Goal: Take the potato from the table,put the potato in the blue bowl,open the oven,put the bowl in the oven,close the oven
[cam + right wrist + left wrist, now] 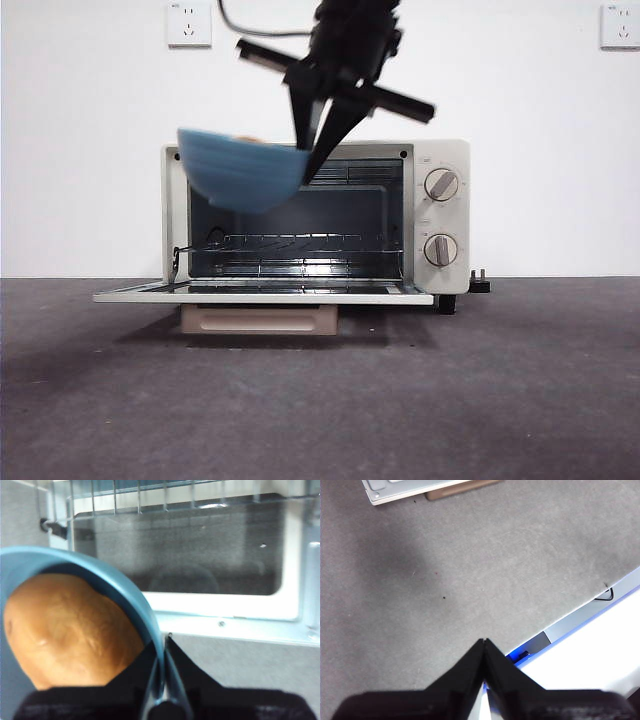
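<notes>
The potato (70,630) lies inside the blue bowl (243,178), orange-brown and filling much of the bowl's hollow as the right wrist view shows it. In the front view only a pale sliver, probably the potato's top, shows above the blurred rim.

The blue bowl is off the counter (320,400), held in the air in front of the upper left part of the oven's mouth. It is tilted slightly and motion-blurred in the front view.

The right gripper (312,150) is clamped on the bowl's rim at the bowl's right side, one jaw inside the wall and one outside, with the wall pinched between them. Its arm comes down from the top of the front view.

The oven (440,215) stands at the back of the counter against the white wall. Its door (262,294) is folded fully down and lies flat, level with the oven floor, with the beige handle (259,319) hanging beneath its front edge. The wire rack (295,243) sits inside the cavity at mid height. Two round knobs (441,184) sit one above the other on the right panel.

The left gripper (484,645) hangs over bare counter well apart from the oven, jaws pressed together with nothing between them. A corner of the lowered door shows at the far edge of its view
</notes>
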### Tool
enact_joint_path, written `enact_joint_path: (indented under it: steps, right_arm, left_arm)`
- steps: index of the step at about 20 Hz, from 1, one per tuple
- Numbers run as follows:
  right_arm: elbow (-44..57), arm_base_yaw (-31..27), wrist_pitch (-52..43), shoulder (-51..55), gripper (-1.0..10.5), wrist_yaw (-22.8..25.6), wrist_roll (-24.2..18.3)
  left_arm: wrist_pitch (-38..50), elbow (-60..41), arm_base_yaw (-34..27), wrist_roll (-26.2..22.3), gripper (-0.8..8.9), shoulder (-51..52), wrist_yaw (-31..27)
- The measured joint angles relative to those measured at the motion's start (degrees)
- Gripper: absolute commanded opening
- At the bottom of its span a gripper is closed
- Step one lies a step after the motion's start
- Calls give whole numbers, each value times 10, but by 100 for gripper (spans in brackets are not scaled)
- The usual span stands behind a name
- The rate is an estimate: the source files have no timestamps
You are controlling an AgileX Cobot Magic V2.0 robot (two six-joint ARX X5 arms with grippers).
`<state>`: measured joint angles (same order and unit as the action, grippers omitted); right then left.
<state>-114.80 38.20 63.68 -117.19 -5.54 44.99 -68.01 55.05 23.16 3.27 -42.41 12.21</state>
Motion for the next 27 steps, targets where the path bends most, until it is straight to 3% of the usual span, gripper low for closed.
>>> enact_joint_path:
  steps: [4,12,20,27]
  right_arm:
    - [-102,-16,38,-89,-12,-4,59]
    - [-112,-47,31,-102,-12,2,212]
    - [-112,-72,36,-102,-12,65,261]
    - [-112,-85,26,-102,12,71,275]
  left_arm:
    - [0,0,0,-10,-5,-1,0]
    - [-1,0,0,-18,-5,-1,0]
    - [-10,0,0,-18,-6,-1,0]
    - [-10,0,0,-17,-5,-16,0]
